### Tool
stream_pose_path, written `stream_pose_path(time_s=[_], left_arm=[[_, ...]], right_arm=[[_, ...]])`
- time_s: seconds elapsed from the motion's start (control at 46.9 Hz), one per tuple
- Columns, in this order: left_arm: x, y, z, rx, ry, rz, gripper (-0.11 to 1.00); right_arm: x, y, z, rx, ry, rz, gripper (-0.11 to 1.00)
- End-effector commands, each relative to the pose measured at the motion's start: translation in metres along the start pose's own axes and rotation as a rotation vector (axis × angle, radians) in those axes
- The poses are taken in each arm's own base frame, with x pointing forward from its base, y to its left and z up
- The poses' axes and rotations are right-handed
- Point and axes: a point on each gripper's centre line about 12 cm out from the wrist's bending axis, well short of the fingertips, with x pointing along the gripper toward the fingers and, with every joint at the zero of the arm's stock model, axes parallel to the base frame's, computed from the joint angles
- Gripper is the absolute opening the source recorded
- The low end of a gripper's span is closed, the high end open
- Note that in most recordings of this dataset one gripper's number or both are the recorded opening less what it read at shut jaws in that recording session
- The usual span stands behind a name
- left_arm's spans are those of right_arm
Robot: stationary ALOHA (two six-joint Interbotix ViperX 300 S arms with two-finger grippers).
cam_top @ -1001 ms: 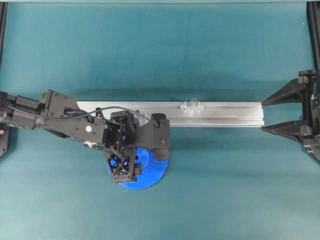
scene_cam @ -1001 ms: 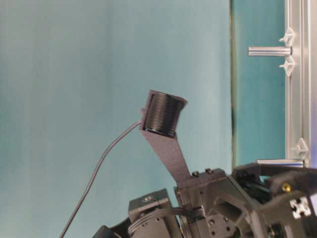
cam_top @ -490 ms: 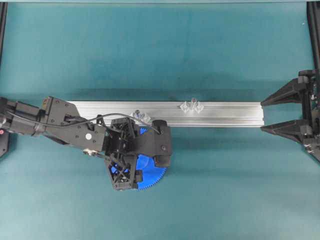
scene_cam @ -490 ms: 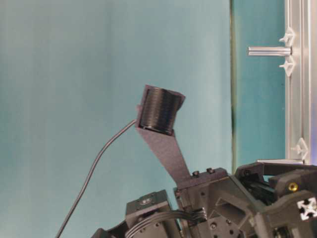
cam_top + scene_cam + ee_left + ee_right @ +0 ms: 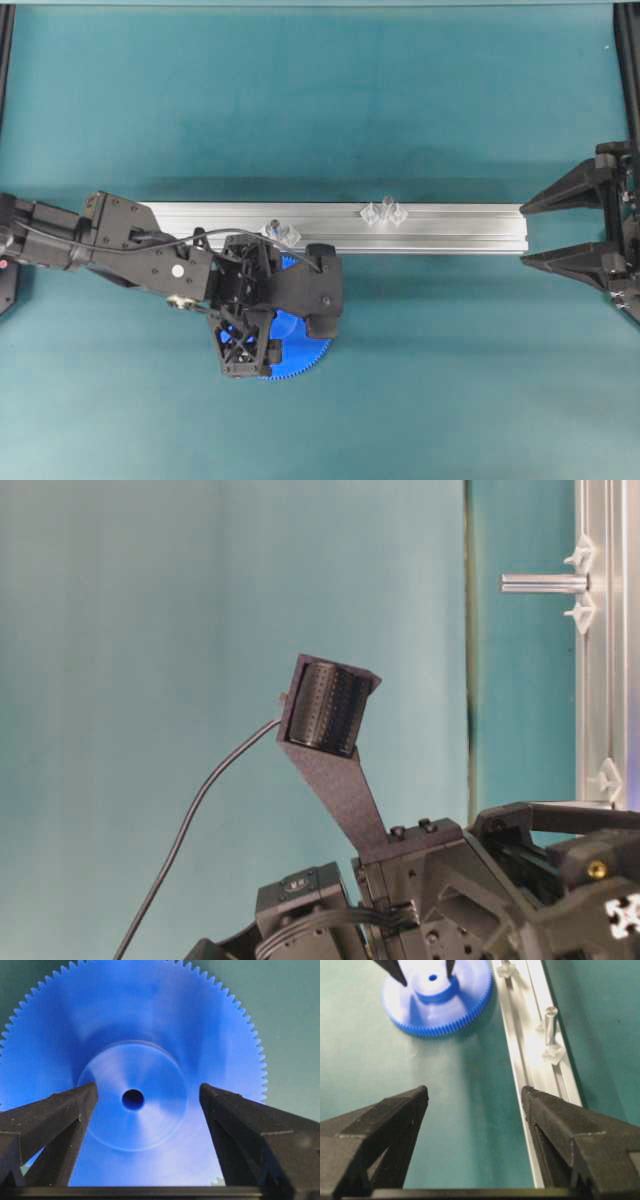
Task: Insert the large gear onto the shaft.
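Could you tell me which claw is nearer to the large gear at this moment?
The left claw: it is open right over the large gear, fingers either side of the hub. The right claw waits open, far off at the rail's end.

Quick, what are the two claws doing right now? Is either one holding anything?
Left gripper: open, fingers either side of the large gear's hub, not gripping it.
Right gripper: open, holding nothing.
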Motion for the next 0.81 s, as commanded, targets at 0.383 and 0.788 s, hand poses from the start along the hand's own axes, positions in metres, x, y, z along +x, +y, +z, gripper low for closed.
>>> stream_pose_path(time_s=[0.383, 0.788], left_arm=[[-0.002, 0.015, -0.001, -0.026, -0.004, 0.016, 0.92], [0.002, 0.002, -0.006, 0.008, 0.028, 0.007, 0.92]], right_arm=[[0.0, 0.003, 0.005, 0.004, -0.014, 0.013, 0.82], [0.0, 0.003, 0.005, 0.004, -0.017, 0.013, 0.82]])
